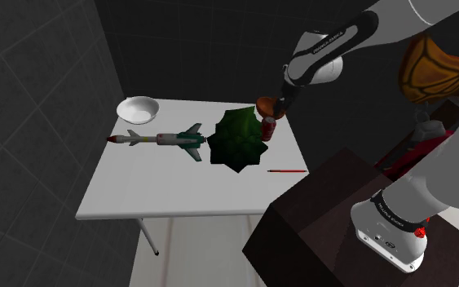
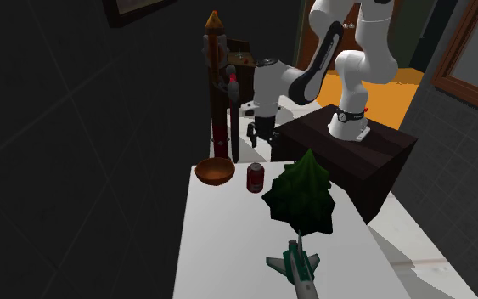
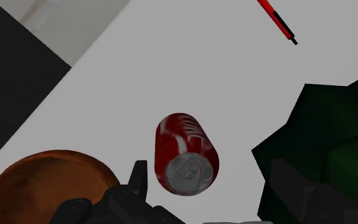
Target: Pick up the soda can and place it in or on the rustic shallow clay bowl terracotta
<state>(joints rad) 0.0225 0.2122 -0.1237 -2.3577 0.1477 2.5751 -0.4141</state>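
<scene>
The soda can [image 3: 185, 153] is red with a silver top and stands upright on the white table [image 3: 190, 63], near its end by the stand. In the other views the can [image 1: 268, 129] [image 2: 255, 178] sits right beside the brown clay bowl [image 1: 263, 103] [image 2: 216, 172] [image 3: 44, 181]. My black gripper [image 1: 279, 106] [image 2: 261, 138] [image 3: 209, 173] hangs open a short way above the can. The can's top lies below the gap, closer to one finger [image 3: 138, 178] than the other. Nothing is held, and the bowl holds nothing.
A dark green faceted plant [image 1: 237, 140] [image 2: 305, 194] stands close on the can's other side. A toy jet [image 1: 158, 140], a white bowl [image 1: 136, 108] and a red pen [image 1: 287, 171] also lie on the table. A tall brown post [image 2: 217, 85] rises behind the clay bowl.
</scene>
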